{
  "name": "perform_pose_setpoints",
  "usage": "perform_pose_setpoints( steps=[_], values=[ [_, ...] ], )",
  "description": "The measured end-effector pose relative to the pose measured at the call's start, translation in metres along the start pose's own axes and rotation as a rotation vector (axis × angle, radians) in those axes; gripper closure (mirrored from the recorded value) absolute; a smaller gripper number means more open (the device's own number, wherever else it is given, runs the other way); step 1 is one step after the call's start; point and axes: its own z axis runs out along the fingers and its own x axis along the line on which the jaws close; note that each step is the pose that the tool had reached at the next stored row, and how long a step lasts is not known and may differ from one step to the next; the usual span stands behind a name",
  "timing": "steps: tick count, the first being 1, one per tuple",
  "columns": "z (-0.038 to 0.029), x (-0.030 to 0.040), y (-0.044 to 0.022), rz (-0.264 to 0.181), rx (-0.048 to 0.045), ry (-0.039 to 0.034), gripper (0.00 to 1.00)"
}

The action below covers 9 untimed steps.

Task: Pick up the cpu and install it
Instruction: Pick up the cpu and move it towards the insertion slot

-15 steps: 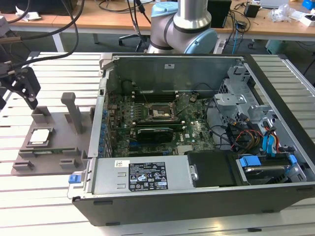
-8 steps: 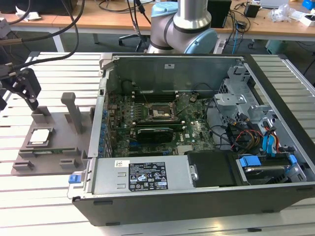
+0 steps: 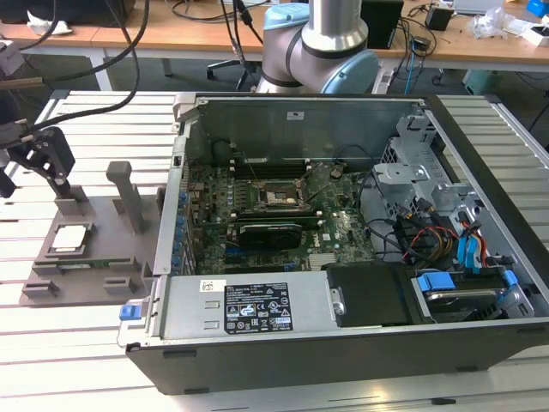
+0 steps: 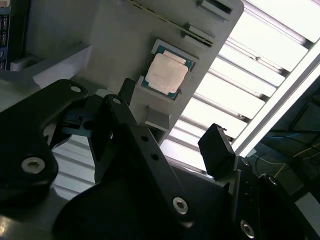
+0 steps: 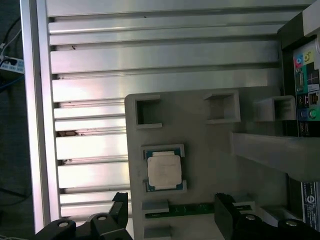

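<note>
Slatted aluminium table carries an open computer case and a grey tray at the exterior view's left. The cpu lies flat in the tray's recess. The gripper hangs over the tray near the cpu, pointing down, its fingers spread wide and holding nothing.

The arm was a silvery metal tube set in grey rounded joint housings with pale blue caps. Its pincer was matt black, built of flat angular links pinned with round silver screws, and ended in two blocky black fingers.
</note>
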Motion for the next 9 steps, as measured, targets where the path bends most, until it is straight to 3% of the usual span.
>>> perform_pose_setpoints(
  steps=[3, 9],
  values=[
    [0.0044, 0.0001, 0.0000, 0.000, 0.0000, 0.0000, 0.22],
    [0.0068, 0.0002, 0.0000, 0.000, 0.0000, 0.0000, 0.22]
  ],
)
